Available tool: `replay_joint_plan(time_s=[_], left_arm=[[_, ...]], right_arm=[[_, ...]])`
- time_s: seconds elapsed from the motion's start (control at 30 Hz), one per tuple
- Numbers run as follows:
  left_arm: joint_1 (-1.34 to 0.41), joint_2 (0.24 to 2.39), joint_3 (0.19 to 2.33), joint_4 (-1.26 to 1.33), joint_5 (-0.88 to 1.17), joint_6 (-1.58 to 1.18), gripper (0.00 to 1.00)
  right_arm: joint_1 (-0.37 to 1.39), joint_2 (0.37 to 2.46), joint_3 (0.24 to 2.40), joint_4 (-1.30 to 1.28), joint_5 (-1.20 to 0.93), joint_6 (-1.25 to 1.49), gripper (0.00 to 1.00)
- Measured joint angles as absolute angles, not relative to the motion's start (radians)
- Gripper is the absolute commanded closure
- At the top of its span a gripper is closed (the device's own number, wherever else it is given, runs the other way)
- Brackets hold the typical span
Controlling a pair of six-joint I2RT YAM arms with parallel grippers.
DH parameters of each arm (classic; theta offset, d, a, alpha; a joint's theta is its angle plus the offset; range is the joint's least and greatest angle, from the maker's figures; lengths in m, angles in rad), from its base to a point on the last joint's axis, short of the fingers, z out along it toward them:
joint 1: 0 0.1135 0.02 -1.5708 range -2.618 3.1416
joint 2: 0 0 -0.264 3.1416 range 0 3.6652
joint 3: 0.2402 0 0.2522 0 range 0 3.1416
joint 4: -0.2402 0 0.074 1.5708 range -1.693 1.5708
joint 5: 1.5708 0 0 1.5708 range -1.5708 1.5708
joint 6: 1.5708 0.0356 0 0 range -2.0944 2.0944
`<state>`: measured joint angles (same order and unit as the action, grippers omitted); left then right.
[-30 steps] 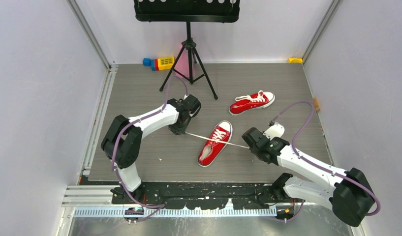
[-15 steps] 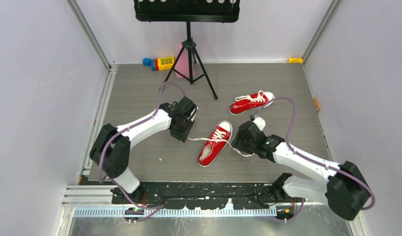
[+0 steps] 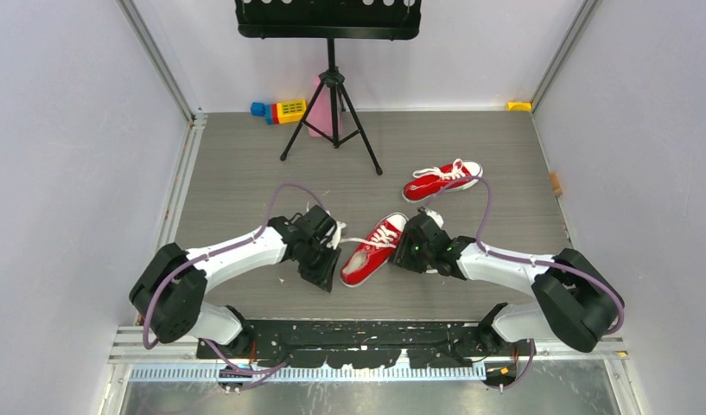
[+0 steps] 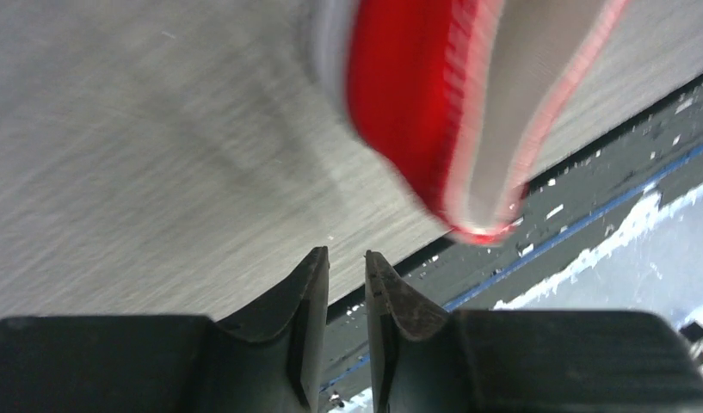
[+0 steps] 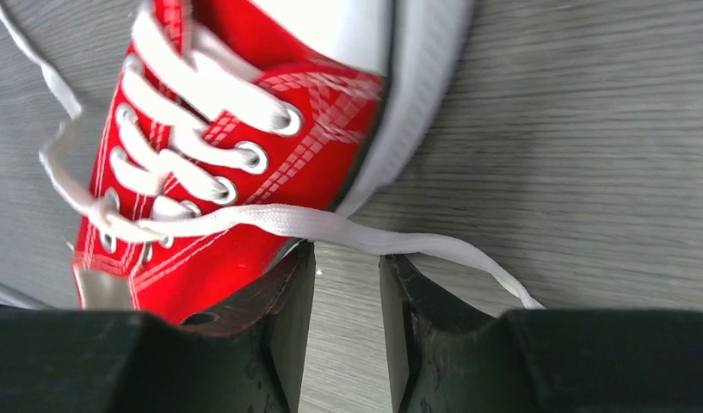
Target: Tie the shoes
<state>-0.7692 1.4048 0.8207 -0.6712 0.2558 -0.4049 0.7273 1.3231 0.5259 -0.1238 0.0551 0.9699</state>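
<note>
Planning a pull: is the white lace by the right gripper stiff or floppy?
Probably floppy: the lace drapes in curves off the shoe onto the table. It looks flat and thin, so it may slip from a loose grip.

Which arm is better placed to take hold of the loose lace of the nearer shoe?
The right. In its wrist view the white lace lies across the mouth of the open right tool, beside the red sneaker. Before the left tool no lace shows.

White arms (image 3: 241, 249), black joints (image 3: 171, 292); purple cables (image 3: 290, 185).
</note>
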Motion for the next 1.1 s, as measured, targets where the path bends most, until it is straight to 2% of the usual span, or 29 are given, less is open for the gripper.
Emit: replay_joint_plan(time_s=[0.23,0.47,0.8,1.1], left_arm=[[-0.846,1.431,0.739,-0.525,0.317,-0.493,0.76],[-0.846,1.432,0.728,-0.466,0.274,-0.534,0.76],[-0.722,1.340,0.731,-0.499,0.222,-0.515,0.76],[-0.726,1.367,0.690,-0.406,0.347,-0.548,0.77]], right_arm=[[0.741,1.404,0.548,-0.003,0.004,0.976,0.61],[0.739,1.397,0.565,-0.058,0.043,0.975,0.65],[0.624,1.354,0.583,-0.195,0.160,0.926,0.67],[0.618,1.474,0.678,-0.167,0.150,0.898,0.67]])
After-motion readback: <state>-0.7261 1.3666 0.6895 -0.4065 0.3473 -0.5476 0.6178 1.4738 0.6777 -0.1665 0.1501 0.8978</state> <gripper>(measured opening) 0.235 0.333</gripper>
